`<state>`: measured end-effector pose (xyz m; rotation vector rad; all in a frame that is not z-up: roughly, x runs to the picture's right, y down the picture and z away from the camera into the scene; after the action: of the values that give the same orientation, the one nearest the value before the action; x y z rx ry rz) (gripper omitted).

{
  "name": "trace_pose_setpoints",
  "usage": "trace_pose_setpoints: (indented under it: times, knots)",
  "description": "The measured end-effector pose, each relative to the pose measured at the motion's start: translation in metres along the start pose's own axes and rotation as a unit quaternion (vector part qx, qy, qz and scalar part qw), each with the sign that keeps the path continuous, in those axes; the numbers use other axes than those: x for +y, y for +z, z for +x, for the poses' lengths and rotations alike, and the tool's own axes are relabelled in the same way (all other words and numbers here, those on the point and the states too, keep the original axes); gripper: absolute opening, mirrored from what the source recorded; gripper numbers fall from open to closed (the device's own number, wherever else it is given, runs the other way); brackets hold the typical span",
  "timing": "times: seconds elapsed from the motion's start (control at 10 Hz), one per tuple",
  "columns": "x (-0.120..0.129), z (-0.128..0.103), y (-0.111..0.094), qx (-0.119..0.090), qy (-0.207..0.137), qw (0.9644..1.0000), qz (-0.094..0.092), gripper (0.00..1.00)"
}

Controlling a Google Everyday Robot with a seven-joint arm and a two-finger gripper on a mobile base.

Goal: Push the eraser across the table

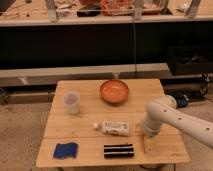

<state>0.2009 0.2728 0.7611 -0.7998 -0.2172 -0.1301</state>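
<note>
The eraser (119,150), a flat black block with pale stripes, lies near the front edge of the light wooden table (90,136), just front of the white bottle (113,128) lying on its side. My gripper (148,144) hangs from the white arm at the right and points down at the tabletop, a short way right of the eraser's right end and apart from it.
A blue squarish pad (65,149) lies at the front left. A clear plastic cup (71,102) stands at the back left. An orange bowl (114,91) sits at the back middle. Dark shelving stands behind the table.
</note>
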Motion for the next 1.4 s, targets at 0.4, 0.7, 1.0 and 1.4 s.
trace_pose_setpoints:
  times: [0.4,0.7,1.0,1.4]
  knots:
    - [0.0004,-0.0023,0.0017,-0.003,0.000,1.0000,-0.003,0.80]
    - [0.0018,-0.0022,0.0040,-0.005,0.002,1.0000,-0.005,0.80]
    - [0.0023,-0.0031,0.0066,-0.008,0.002,0.9999,-0.007,0.80]
    - [0.0033,-0.0035,0.0078,-0.012,0.002,0.9999,-0.010,0.80]
